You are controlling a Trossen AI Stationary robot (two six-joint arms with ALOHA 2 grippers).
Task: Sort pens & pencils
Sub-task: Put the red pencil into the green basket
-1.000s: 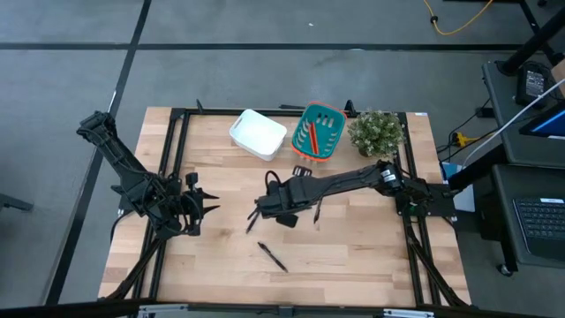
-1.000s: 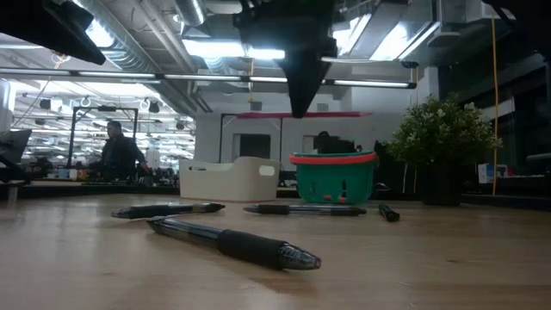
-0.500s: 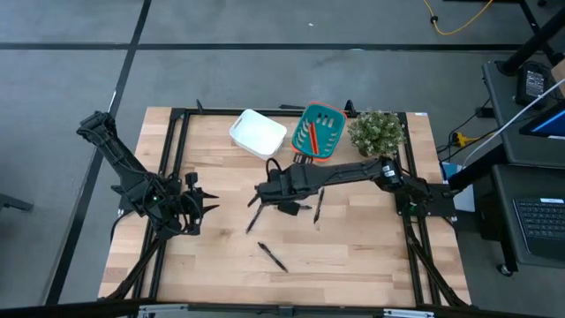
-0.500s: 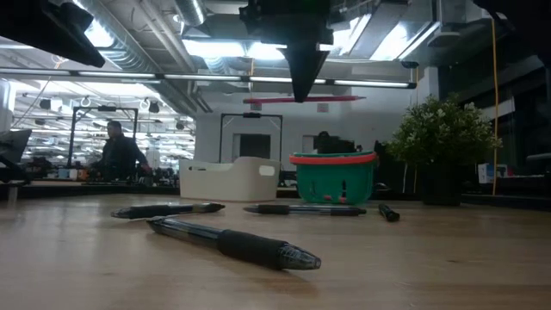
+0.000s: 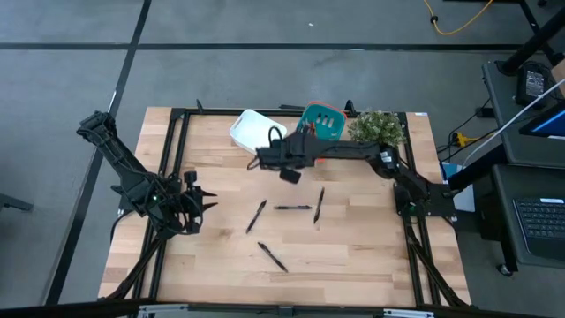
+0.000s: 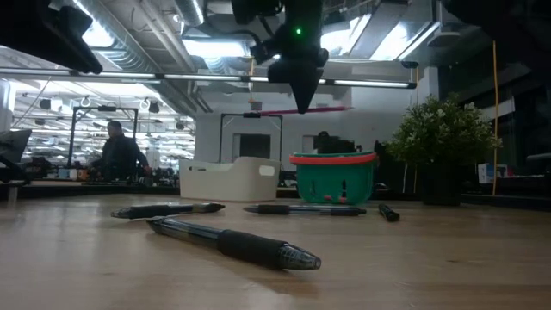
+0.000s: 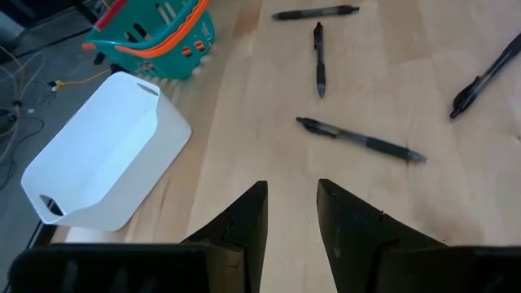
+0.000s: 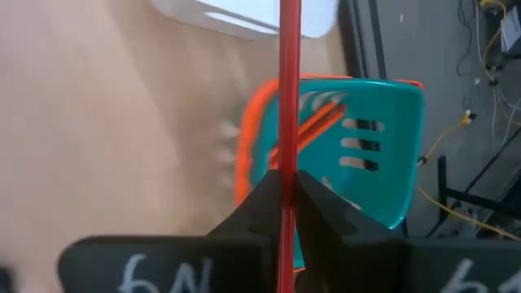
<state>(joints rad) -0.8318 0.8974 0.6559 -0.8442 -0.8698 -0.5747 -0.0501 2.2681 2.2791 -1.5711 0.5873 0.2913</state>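
Our right gripper (image 8: 285,191) pinches red pencil (image 8: 289,81), raised beside teal basket (image 8: 383,130). Four pens (image 5: 292,208) on tabletop (image 5: 371,247). Left gripper (image 7: 289,216) waits, seemingly narrowly parted.

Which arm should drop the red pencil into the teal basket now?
The right. The right gripper is shut on the red pencil and hangs beside the teal basket, which already holds pencils. The left gripper is open, parked at the table's left side, far from the basket.
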